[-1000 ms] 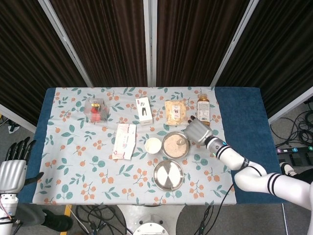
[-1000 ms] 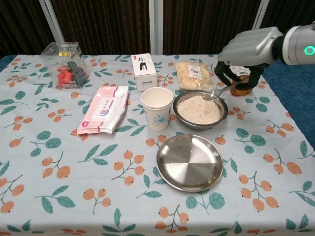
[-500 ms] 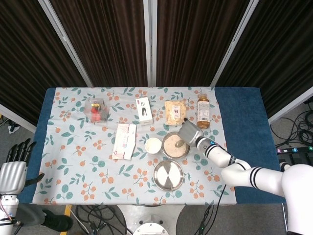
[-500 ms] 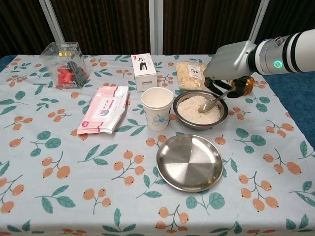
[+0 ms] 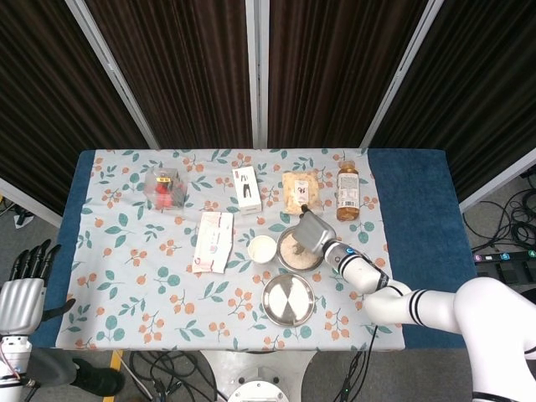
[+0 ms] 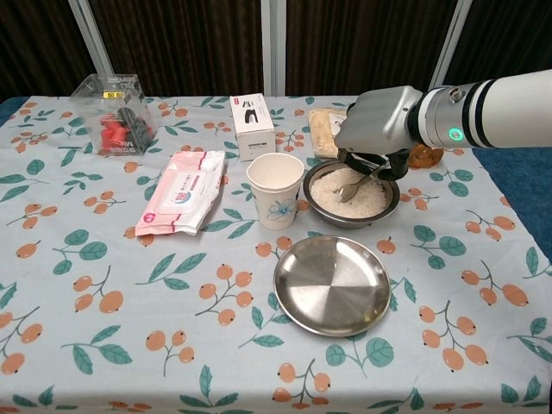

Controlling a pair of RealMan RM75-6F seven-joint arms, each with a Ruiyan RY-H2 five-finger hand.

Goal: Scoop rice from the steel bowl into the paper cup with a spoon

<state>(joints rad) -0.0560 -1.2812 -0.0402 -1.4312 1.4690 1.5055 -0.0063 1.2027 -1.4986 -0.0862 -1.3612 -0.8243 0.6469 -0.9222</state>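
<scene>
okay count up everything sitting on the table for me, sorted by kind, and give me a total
Steel dishes: 2, the steel bowl of rice and the empty steel plate
Paper cup: 1
Spoon, held by the right hand: 1
Boxes: 2, the white box and the clear box with red contents
Soft packets: 2, the wet wipes pack and the snack bag
Bottle: 1
Total: 9

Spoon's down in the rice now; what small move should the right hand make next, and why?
Probably lift and carry left: the right hand holds the spoon with its bowl in the rice of the steel bowl, and the paper cup stands just beside it.
</scene>
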